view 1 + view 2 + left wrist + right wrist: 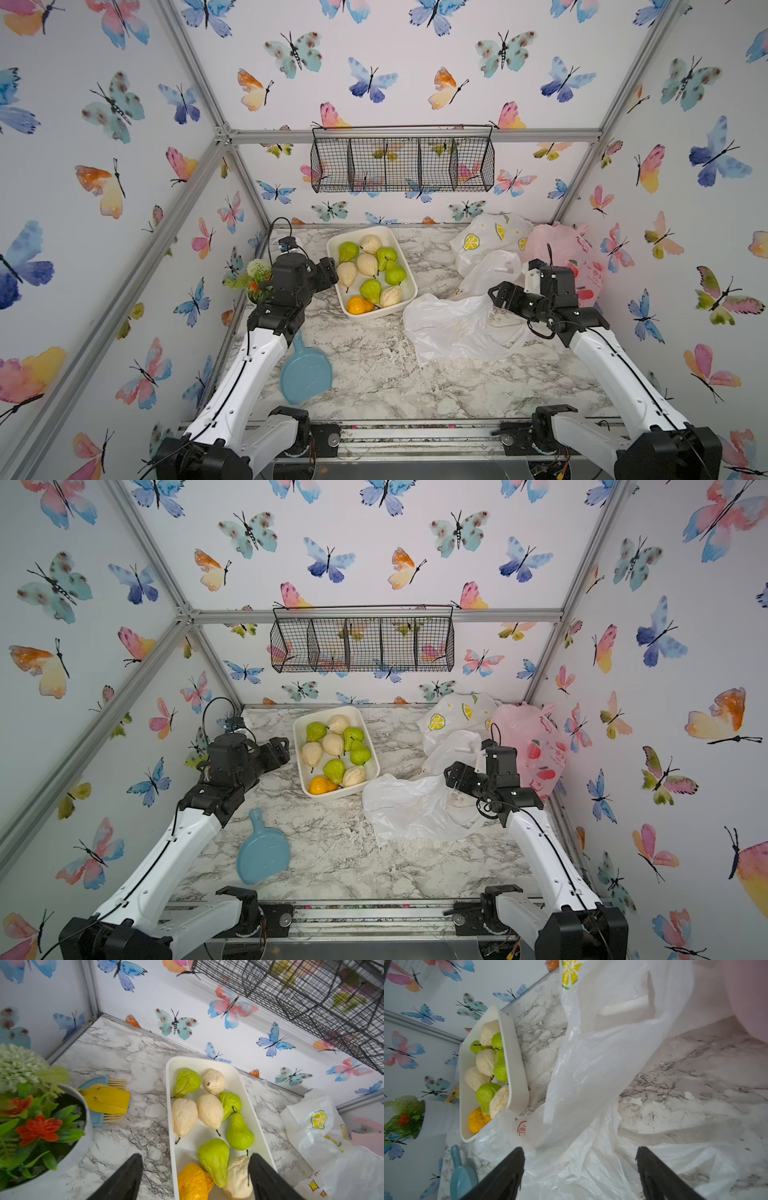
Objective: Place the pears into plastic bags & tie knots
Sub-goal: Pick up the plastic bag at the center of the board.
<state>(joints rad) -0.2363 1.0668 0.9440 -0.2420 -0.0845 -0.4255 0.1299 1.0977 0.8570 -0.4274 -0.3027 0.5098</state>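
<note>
Several pears lie in a white tray [408, 276] at the back middle of the marble table: green [348, 251], cream-white [370, 243] and one orange-yellow [360, 305]. My left gripper [327, 269] hovers at the tray's left side, open. In the left wrist view its fingers [133, 1176] straddle the tray's near end, over the orange-yellow pear [194, 1182] and a green pear [214, 1159], touching none. A translucent white bag [453, 328] lies crumpled at the right. My right gripper [498, 296] is open just above it [579, 1149]. A lemon-print bag [486, 241] and a pink bag [569, 257] sit behind.
A pot of flowers [253, 278] stands beside the left arm, and a yellow brush [106, 1099] lies behind it. A blue paddle-shaped board [305, 370] lies at the front left. A black wire basket [401, 164] hangs on the back wall.
</note>
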